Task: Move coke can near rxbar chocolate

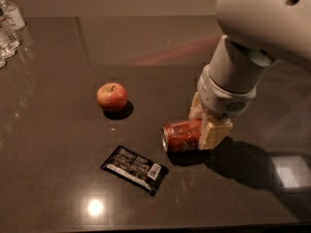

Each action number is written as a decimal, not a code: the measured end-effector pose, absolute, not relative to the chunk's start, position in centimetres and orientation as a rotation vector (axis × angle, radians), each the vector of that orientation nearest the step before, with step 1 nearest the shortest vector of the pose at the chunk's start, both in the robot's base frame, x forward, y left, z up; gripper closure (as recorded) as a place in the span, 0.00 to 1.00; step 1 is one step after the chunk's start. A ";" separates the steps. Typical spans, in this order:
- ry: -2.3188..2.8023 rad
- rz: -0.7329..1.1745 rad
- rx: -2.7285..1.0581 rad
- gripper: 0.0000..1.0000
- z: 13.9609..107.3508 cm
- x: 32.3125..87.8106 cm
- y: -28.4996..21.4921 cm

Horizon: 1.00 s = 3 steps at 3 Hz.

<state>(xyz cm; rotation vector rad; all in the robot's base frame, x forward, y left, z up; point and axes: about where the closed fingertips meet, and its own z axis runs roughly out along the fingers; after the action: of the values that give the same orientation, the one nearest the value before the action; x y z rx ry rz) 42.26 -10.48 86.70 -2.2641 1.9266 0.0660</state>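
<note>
The coke can lies on its side on the dark table, its silver end facing left. My gripper comes down from the upper right, and its cream fingers are shut on the can's right part. The rxbar chocolate, a flat black wrapper with white text and a barcode patch, lies on the table to the lower left of the can, a short gap away from it.
A red-orange apple sits on the table left of the can and above the bar. Clear water bottles stand at the far left edge. My large white arm fills the upper right.
</note>
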 end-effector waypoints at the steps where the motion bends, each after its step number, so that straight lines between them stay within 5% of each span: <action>1: 1.872 0.088 -2.303 1.00 86.5 41.9 -8.6; 3: 1.851 0.100 -2.341 0.61 85.3 42.3 -6.7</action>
<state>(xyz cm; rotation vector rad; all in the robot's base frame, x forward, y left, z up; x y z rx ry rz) 42.35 -6.74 85.26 -2.3407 1.8509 0.0999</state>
